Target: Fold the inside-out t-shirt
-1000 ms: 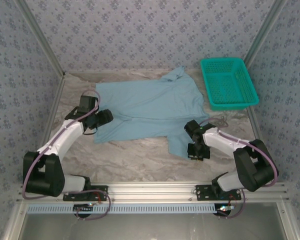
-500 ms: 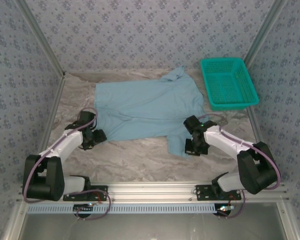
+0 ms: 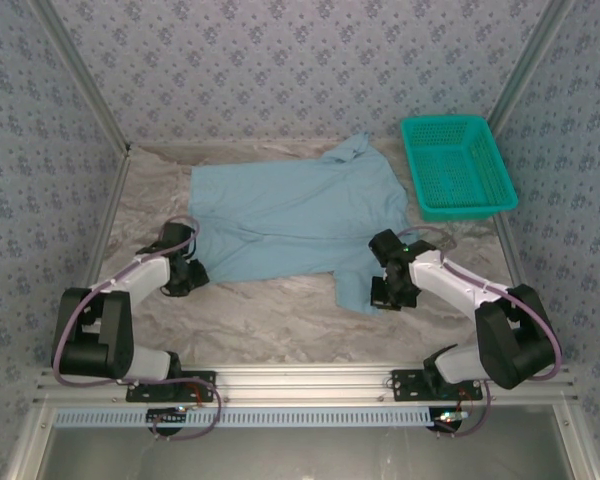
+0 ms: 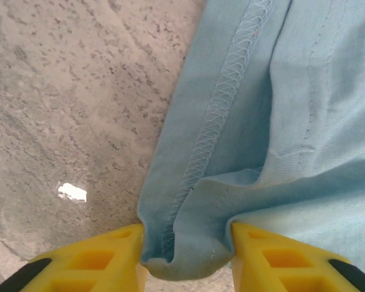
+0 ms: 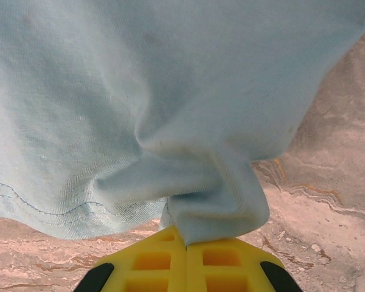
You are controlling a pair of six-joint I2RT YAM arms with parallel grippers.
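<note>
Left gripper (image 3: 185,276) sits low on the left side of the grey stone-look table (image 3: 270,320), at the near left corner of the soft light-blue cotton t-shirt (image 3: 290,210). From its own camera we see its two yellow fingers (image 4: 97,258) a little apart, with a rolled bit of the t-shirt's edge between them, touching both. We cannot tell if they squeeze it tight. Zigzag stitches run along that edge. The t-shirt lies spread out in the middle of the table, toward the back, with one sleeve sticking out at the back right. One flap reaches toward us on the right, and the right gripper (image 3: 388,293) is there. Its yellow fingers are pressed together and pinch a bunched lump of the blue cloth. Far right at the back stands a teal plastic mesh basket (image 3: 465,210), just beside the t-shirt; we cannot tell if they touch.
</note>
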